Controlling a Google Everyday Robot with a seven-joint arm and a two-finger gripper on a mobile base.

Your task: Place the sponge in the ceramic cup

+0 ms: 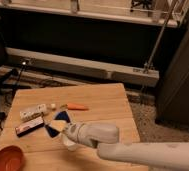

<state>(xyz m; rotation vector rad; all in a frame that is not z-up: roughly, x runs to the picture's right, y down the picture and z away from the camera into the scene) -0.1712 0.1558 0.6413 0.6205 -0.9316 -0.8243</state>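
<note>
Gripper point(63, 128) clamped shut on sponge point(60, 117), held just up-left of ceramic cup point(69, 145). Sponge is outside the cup; centring over the rim and release remain.

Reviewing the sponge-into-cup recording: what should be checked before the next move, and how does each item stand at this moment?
1. Gripper shut on the sponge: ok, the sponge sits at its tip, above the table.
2. Sponge over the ceramic cup: not ok, it shows up and left of the cup.
3. Cup upright: cannot tell, the arm covers most of it.
4. Cup's mouth free: cannot tell, hidden.
5. Black-and-red box apart from the cup: ok.
6. Orange-red bowl apart from the cup: ok, at the table's near left corner.
</note>
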